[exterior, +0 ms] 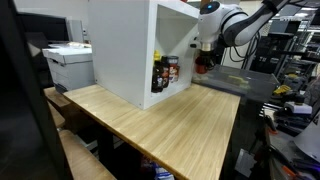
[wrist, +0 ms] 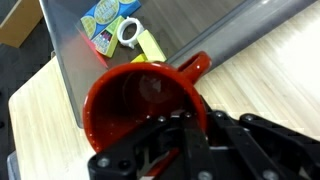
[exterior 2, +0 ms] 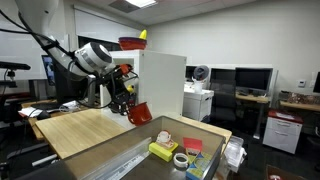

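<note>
Exterior views both show a wide wooden table (exterior: 175,125) with a tall white cabinet (exterior: 135,45) standing on it, its open side holding a few small bottles (exterior: 165,73). Beside the table's end lies a long grey bin (exterior 2: 150,163).

The robot arm (exterior 2: 85,58) reaches in above the table, between the cabinet and the bin. At its tip, the gripper (exterior 2: 126,97) is pinching a red cup (exterior 2: 138,112). Its fingers (wrist: 185,130) are pressed together on the cup's rim, one inside the mouth and one outside.

The cup hangs directly under the gripper, off the table, near the cabinet's open front in an exterior view (exterior: 204,63).

From the wrist view, the camera looks down into the cup's mouth (wrist: 140,95). The cup fills the middle of the picture, right against the fingers, and its handle (wrist: 196,65) points away from them, toward the bin (wrist: 200,22). The cup sits over the bin's long edge, partly above wood and partly above grey.

Inside the bin, beyond the cup, lie a blue and yellow box (wrist: 102,22), a yellow block (wrist: 152,45) and a white tape roll (wrist: 128,32), close together.
</note>
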Controlling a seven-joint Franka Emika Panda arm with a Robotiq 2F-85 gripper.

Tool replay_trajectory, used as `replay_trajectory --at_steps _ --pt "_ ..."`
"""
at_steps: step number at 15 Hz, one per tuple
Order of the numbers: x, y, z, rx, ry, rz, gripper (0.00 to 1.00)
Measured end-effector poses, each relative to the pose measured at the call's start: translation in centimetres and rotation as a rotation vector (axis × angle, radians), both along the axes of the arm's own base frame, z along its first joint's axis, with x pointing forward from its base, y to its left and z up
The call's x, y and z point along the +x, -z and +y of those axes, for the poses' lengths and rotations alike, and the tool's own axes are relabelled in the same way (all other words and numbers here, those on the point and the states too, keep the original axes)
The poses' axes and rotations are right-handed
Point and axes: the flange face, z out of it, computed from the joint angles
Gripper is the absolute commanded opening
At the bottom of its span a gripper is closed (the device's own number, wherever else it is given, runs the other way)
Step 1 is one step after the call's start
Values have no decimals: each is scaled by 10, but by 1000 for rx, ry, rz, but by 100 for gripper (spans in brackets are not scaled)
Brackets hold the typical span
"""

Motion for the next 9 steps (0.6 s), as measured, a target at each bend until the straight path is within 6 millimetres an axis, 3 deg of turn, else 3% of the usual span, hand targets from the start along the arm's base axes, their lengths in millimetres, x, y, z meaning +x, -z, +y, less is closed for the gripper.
replay_trajectory --at_steps 9 --pt "-1 0 -2 41 -39 64 2"
